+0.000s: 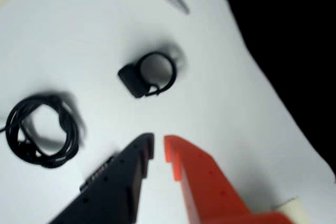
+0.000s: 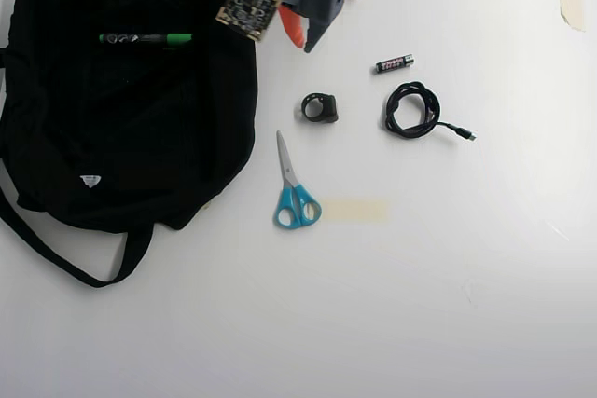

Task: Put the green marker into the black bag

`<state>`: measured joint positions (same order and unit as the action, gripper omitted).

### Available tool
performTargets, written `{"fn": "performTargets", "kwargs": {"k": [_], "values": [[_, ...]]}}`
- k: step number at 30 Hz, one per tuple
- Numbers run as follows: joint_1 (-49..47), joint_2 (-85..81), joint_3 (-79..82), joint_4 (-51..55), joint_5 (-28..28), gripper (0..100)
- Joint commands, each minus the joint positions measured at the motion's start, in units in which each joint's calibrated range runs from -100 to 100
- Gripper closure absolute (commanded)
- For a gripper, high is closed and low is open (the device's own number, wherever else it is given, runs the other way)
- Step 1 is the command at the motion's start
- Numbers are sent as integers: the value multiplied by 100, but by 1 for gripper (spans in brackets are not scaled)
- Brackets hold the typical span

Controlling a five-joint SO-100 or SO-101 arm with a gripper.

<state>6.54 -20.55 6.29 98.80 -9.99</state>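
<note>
In the overhead view the green marker [image 2: 145, 39] lies flat on top of the black bag [image 2: 121, 137], its green cap pointing right. The bag fills the left of the table, its strap trailing toward the lower left. My gripper [image 2: 300, 39] hangs just right of the bag's upper edge, clear of the marker. In the wrist view the gripper [image 1: 158, 146] shows a black finger and an orange finger with only a thin slit between the tips and nothing held. The bag [image 1: 294, 35] is the dark mass at the right of that view; the marker is out of it.
Right of the bag lie a small black ring-shaped clip [image 2: 320, 107] [image 1: 147, 74], a coiled black cable [image 2: 412, 109] [image 1: 42, 129], a battery [image 2: 395, 63], blue-handled scissors [image 2: 294, 188] and a tape strip [image 2: 354, 210]. The white table reaches far below them.
</note>
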Motion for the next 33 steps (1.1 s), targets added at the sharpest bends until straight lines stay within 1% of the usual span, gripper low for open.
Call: {"fn": "performTargets", "kwargs": {"k": [1, 8, 12, 16, 25, 33], "values": [[-190, -510, 288, -9, 29, 98], [-474, -974, 934, -130, 71, 98], [-482, -1406, 1482, -517, 490, 98], [-564, -1854, 2174, -896, 653, 98], [-938, -3480, 4564, -2085, 658, 98], [-1125, -4700, 6029, -2507, 663, 98]]}}
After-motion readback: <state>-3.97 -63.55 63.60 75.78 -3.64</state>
